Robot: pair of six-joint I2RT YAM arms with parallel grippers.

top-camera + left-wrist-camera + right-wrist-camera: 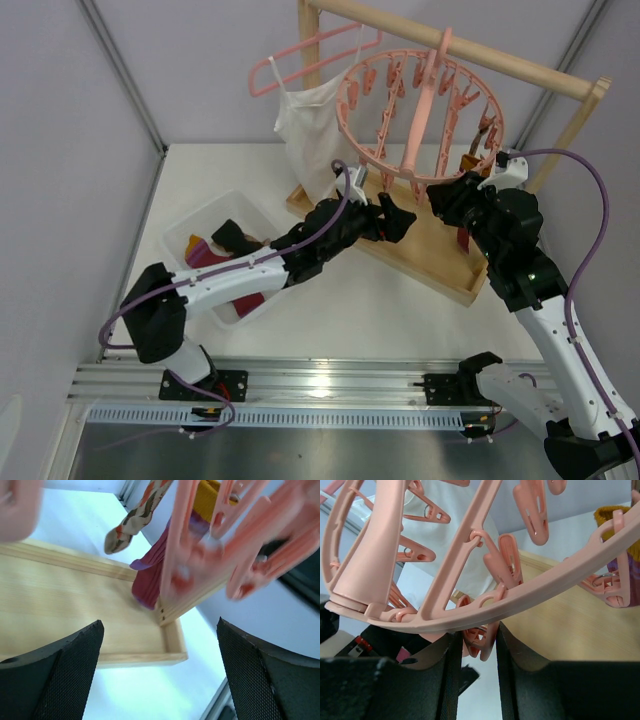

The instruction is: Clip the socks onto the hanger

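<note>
White tabletop [380,300]: right gripper [477,640] pinches what appears to be one clip [487,629] under the hanger [420,110] rim; hold it squeezed open while the wide-open, empty left gripper [160,625] is near the hanger.

1. Setting: a robotics laboratory test cell.
2. Plain grey wall panels [60,130] in metal framing stand behind and beside the white table [390,300].
3. An aluminium mounting rail [320,382] runs along the table's near edge.

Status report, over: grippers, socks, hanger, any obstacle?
Left gripper open, empty. Right gripper shut on hanger clip. Some socks hung, more in bin. No obstacle seen.
</note>
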